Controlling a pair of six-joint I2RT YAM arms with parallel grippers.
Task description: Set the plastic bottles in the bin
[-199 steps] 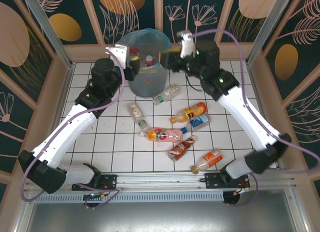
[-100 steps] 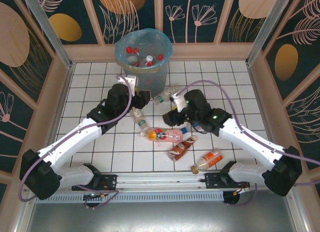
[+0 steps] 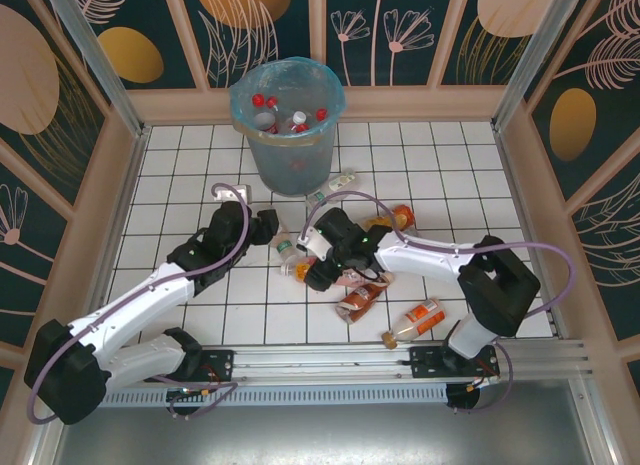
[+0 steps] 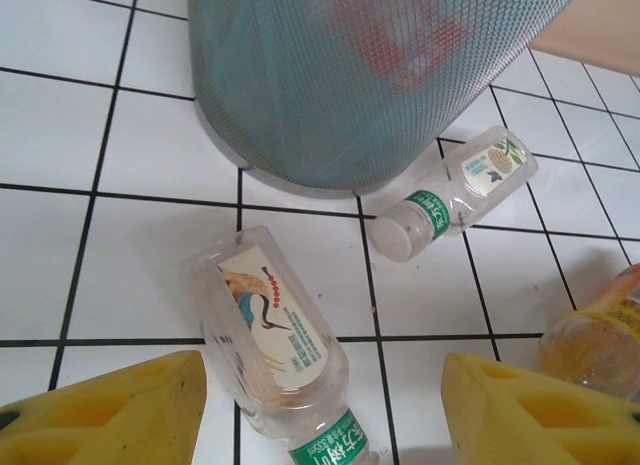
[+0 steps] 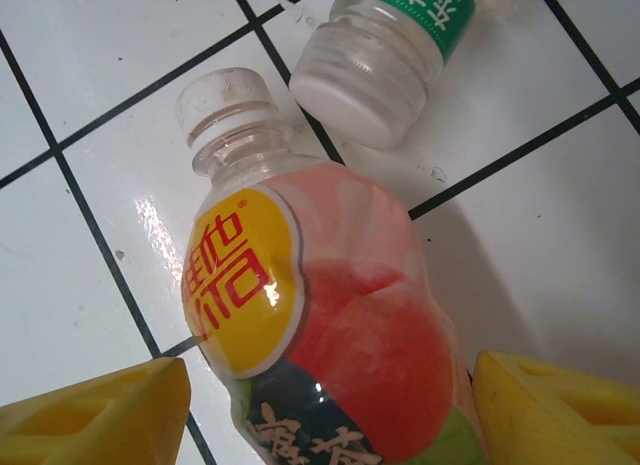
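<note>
— Bin (image 3: 295, 165) contents, top cam?
— Several plastic bottles (image 3: 285, 117) inside; four red caps (image 3: 258, 100), one white.
— Left wrist?
— left gripper (image 4: 320, 385) open, above and short of one clear bottle (image 4: 275, 335), not gripping. A second clear bottle (image 4: 455, 190) lies beside the bin.
— Right wrist?
— right gripper (image 5: 330, 370) open around one pink bottle (image 5: 340, 315), unheld.

White tiled floor (image 3: 450, 165) — dark floral wall panels (image 3: 400, 35), pale wooden frames (image 3: 420, 103).
</note>
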